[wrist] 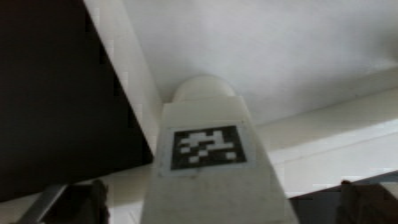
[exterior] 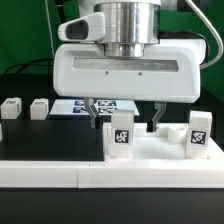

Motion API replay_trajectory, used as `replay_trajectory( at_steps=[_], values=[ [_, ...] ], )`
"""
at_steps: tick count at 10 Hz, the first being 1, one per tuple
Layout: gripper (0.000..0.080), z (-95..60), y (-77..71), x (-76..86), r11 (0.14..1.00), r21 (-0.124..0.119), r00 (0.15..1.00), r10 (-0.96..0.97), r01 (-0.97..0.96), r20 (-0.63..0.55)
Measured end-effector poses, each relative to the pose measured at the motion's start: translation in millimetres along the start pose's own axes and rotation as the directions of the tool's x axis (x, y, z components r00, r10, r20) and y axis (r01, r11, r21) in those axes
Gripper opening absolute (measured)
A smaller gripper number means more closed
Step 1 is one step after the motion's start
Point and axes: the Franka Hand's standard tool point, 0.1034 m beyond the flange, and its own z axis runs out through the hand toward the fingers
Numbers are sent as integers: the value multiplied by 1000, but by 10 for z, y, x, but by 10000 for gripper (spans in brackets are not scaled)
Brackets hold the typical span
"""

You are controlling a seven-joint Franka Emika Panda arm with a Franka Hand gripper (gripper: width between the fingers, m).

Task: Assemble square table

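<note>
Table (exterior: 40,135): black; we see slab (exterior: 50,172) on it
Leg (exterior: 120,136): upright on slab
Gripper (exterior: 126,118): jaws wide over leg

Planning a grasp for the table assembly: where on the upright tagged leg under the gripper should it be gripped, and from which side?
Probably its upper part, from straight above. The leg stands upright on the square tabletop, narrow enough to fit between the open jaws of the gripper, which hang on either side of it. Close on the plain side faces, not the tag face.
</note>
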Motion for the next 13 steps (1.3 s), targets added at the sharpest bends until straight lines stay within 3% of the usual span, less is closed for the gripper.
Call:
replay_trajectory(
  at_steps=[1, 2, 3, 4, 5, 7, 9, 10, 11, 13],
  values=[
    [620, 0, 0, 0, 1000, 0, 1000, 22, -22, 0],
    [485, 1, 0, 0, 998, 1, 998, 60, -60, 0],
    [485, 1, -1, -1, 992, 1, 992, 124, -124, 0],
    [349, 2, -2, -2, 979, 1, 979, 205, -205, 1],
    [290, 3, 5, -1, 959, 0, 959, 285, -285, 0],
    [290, 2, 10, 1, 913, 0, 913, 409, -409, 0],
    [290, 4, 18, -19, 639, -9, 639, 769, -769, 4],
    [291, 14, 15, -28, 474, 0, 474, 880, -881, 25],
    [291, 16, 2, -34, 333, 4, 333, 942, -943, 44],
    [291, 12, -30, -30, -53, 15, -51, 992, -998, 111]
  ],
)
